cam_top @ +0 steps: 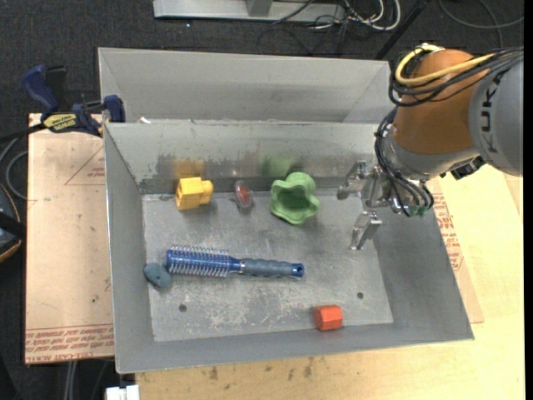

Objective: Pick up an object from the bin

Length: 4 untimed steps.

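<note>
Grey bare floor of the bin (250,98) lies under the tool (363,230), which hangs at the bin's right side, near the back wall. Whether it is spread or pressed together cannot be told. Nearest, to its left and apart from it, a green cup (293,198) with a wavy rim sits by the back wall. Further left are a small red-and-grey piece (243,195) and a yellow block (193,192). A blue brush (229,265) lies mid-floor, a blue-grey lump (156,276) at its bristle end. An orange cube (328,317) sits near the front.
</note>
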Motion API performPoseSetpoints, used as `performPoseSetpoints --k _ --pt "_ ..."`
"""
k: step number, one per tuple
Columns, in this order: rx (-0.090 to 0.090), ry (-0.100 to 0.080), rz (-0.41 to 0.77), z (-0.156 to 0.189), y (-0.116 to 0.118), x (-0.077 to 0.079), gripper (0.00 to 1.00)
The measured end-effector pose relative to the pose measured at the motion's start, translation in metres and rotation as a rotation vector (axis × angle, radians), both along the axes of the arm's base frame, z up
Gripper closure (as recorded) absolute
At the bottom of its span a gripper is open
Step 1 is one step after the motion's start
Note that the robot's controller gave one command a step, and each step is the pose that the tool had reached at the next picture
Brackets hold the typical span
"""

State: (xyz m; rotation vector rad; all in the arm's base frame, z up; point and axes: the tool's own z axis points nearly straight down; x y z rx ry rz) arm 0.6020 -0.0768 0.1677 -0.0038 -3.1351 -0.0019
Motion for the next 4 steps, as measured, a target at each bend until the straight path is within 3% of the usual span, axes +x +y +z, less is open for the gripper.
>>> performPoseSetpoints --k 1,2,3,4 --pt "0.002 -0.012 0.021 -0.031 0.055 0.049 0.0" --pt "-0.001 -0.016 -0.03 -0.084 0.083 0.051 0.0" --pt "0.0 -0.014 -0.028 -0.085 0.084 0.051 1.0" --pt "0.0 -0.018 -0.034 0.073 0.097 0.032 1.0"
